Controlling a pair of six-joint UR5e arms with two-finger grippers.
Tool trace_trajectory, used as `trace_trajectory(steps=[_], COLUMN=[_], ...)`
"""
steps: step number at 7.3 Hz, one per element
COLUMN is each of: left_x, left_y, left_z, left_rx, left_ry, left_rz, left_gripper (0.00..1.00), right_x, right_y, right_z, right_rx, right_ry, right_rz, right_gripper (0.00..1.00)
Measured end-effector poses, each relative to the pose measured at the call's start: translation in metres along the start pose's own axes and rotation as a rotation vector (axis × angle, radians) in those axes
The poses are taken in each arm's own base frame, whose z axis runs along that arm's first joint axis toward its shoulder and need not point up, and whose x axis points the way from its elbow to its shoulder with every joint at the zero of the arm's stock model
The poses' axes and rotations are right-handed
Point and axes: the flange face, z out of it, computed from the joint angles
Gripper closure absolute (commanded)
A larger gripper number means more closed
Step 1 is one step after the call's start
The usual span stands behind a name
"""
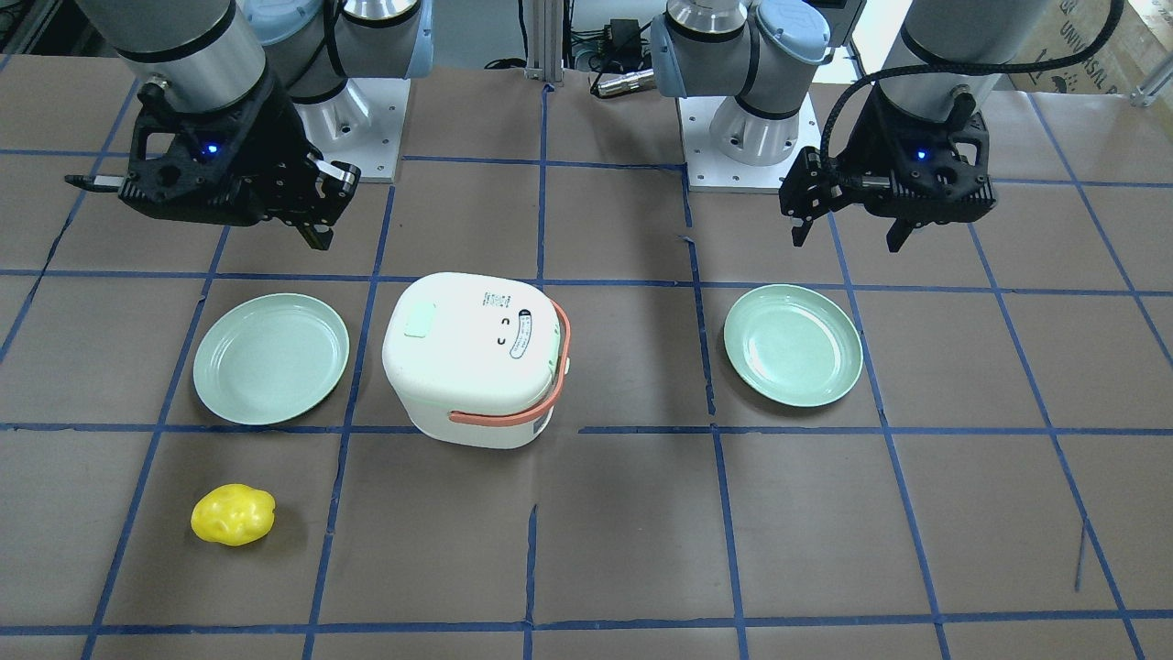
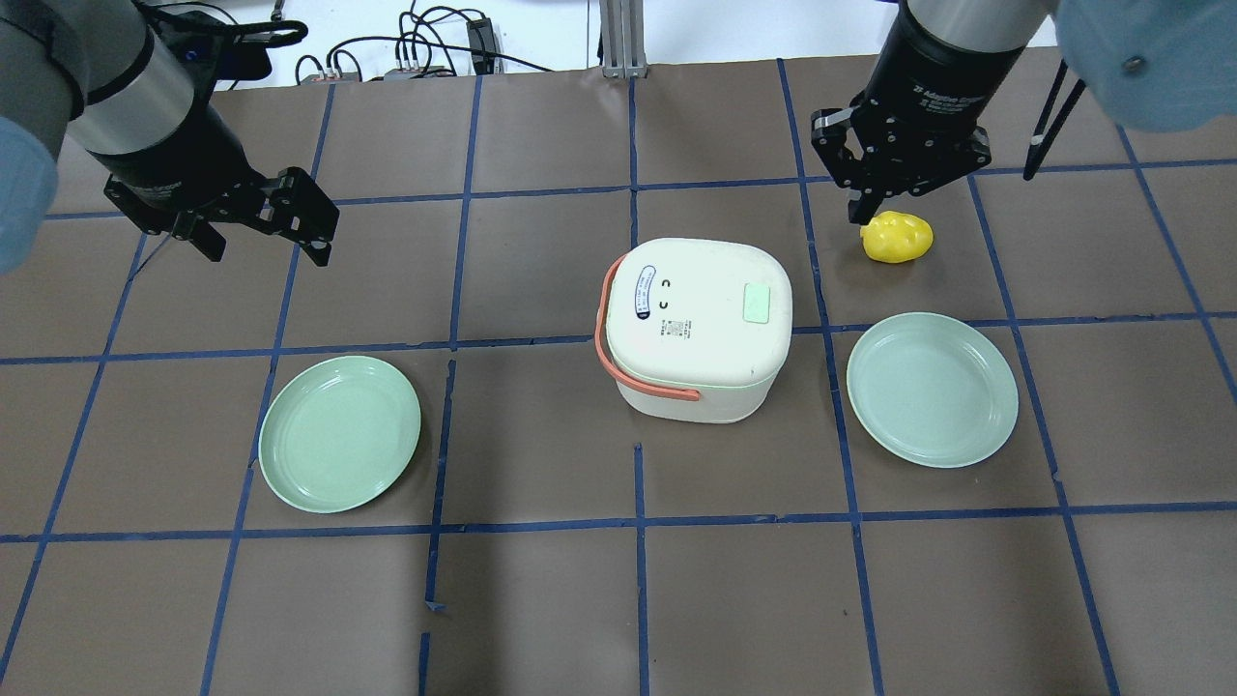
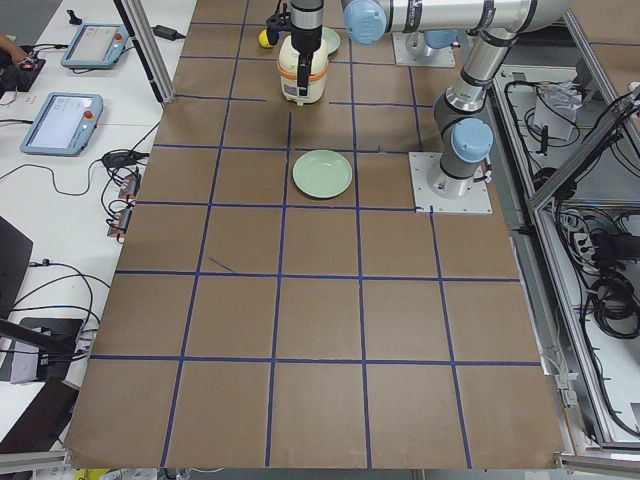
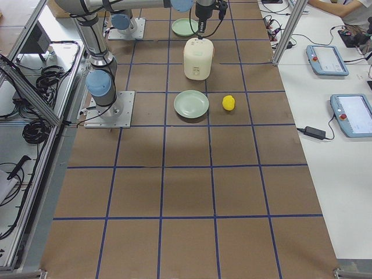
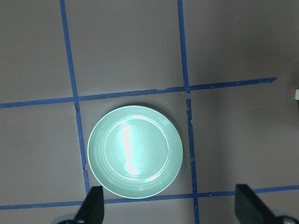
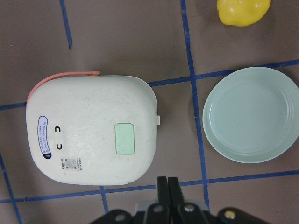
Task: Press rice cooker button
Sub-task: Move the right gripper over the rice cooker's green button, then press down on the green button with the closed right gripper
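The white rice cooker [image 1: 476, 357] with an orange handle stands mid-table; it also shows in the overhead view [image 2: 696, 324]. The button [image 1: 419, 323] is a pale mint-green patch near the lid's edge on my right arm's side, seen also from overhead [image 2: 756, 303] and in the right wrist view [image 6: 124, 138]. My right gripper [image 1: 316, 229] [image 2: 856, 213] [image 6: 167, 186] is shut and empty, held high, apart from the cooker on its button side. My left gripper [image 1: 848, 229] [image 2: 263, 246] [image 5: 170, 207] is open and empty, hovering over a green plate [image 5: 135, 151].
Two mint-green plates lie beside the cooker, one on each side [image 2: 340, 432] [image 2: 932, 389]. A yellow lemon-like object [image 2: 898, 238] [image 1: 233, 514] lies on the far side of the right-hand plate. The brown tabletop [image 2: 541, 599] has a blue tape grid.
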Motion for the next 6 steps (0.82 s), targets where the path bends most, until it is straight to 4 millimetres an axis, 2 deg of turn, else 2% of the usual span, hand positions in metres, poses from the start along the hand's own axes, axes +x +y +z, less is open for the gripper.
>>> trace_trajectory(steps=[1, 3, 6], left_x=[0.0, 0.0, 0.0], left_y=[0.0, 0.0, 0.0], left_z=[0.0, 0.0, 0.0], left_rx=[0.0, 0.0, -0.001], left_ry=[0.0, 0.0, 0.0], left_rz=[0.0, 0.0, 0.0], left_gripper=[0.0, 0.0, 0.0], right_x=[-0.015, -0.035, -0.036], right_y=[0.004, 0.006, 0.003], right_z=[0.009, 0.038, 0.09], right_rx=[-0.011, -0.023, 0.003], right_ry=[-0.011, -0.013, -0.021], right_rz=[0.008, -0.017, -0.022], right_gripper=[0.87, 0.86, 0.86])
